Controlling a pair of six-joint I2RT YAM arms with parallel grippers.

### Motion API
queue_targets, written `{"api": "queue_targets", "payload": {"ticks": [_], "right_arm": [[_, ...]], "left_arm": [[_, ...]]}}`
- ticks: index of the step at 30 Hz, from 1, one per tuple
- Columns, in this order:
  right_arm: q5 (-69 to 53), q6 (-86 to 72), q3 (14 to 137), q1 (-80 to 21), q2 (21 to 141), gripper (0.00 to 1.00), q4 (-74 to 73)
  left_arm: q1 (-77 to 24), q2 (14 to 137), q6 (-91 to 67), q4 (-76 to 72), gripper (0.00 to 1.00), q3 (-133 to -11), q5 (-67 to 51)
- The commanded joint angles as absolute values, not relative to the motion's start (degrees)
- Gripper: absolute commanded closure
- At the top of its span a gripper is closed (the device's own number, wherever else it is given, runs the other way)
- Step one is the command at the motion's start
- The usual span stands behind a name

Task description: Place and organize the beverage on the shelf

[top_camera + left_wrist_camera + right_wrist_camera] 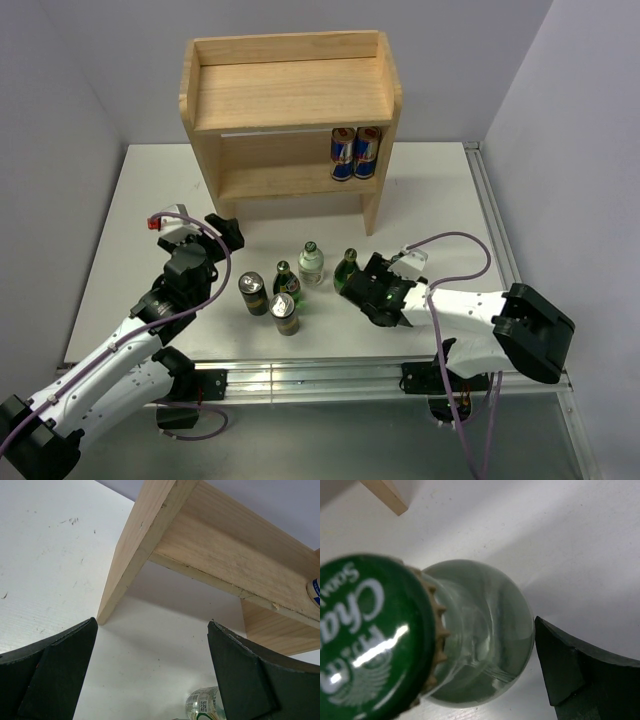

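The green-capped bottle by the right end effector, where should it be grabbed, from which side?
Probably the wide body of the green-capped bottle, level from its right, where the open right end effector sits. It stands upright, its neck is narrow, and a clear bottle stands left.

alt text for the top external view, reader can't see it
Two robot arms reach over a white table toward three bottles and two dark cans before a light-wood two-tier shelf. Two blue-and-silver cans stand on its lower board, right end; the right tool is beside a green bottle.
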State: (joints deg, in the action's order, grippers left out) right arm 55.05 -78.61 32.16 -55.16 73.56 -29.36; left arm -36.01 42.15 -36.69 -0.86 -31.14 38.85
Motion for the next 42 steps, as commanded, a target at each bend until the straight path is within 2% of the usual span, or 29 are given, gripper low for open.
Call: {"api": "queue_targets", "payload": {"ticks": [1,13,19,22,23,25,26,28,29,30,38,42], "right_arm": [[58.8,-79.7,33.7,-54.7,76.0,0.00,-27.9],[64.2,-80.4,34.2,-53.4,80.2,0.04,-26.0],[64.3,-78.1,34.8,-52.0,81.7,0.15,-23.7],[63.6,-76.1,34.3,-50.8,81.8,0.32,-20.9],[63.5,-75.3,34.1,-50.0,82.0,0.55,-19.8],[62.6,-74.5,33.9,-49.2,82.9,0.69,-18.5],[62.4,-74.0,34.3,-48.5,83.4,0.80,-18.3],[62.1,-73.6,34.5,-48.4,83.8,0.88,-18.3],[62.1,-73.7,34.7,-48.4,83.8,0.97,-18.9],[61.7,-73.7,35.0,-48.4,83.2,1.00,-19.5],[63.8,-71.0,39.4,-52.6,73.0,1.00,-27.9],[64.9,-60.0,43.0,-55.6,66.0,1.00,-27.6]], "left_arm": [[-36.2,41.7,-37.1,-3.2,0.01,-31.0,38.3],[-36.2,41.5,-37.2,-3.3,0.01,-30.8,38.1],[-36.3,41.7,-37.3,-3.1,0.01,-30.8,38.1],[-36.2,41.6,-37.4,-3.3,0.01,-30.7,38.1],[-36.2,41.6,-37.3,-3.3,0.01,-30.7,38.0],[-36.2,41.7,-37.3,-3.3,0.01,-30.7,38.0],[-36.2,41.7,-37.3,-3.3,0.01,-30.8,38.0],[-36.2,41.7,-37.3,-3.2,0.01,-30.8,38.1],[-36.3,41.7,-37.3,-3.2,0.01,-30.8,38.1],[-36.3,41.6,-37.3,-3.1,0.01,-30.8,38.0],[-36.4,41.2,-37.3,-3.1,0.01,-30.7,37.7],[-36.3,41.0,-37.1,-2.9,0.01,-30.8,37.6]]}}
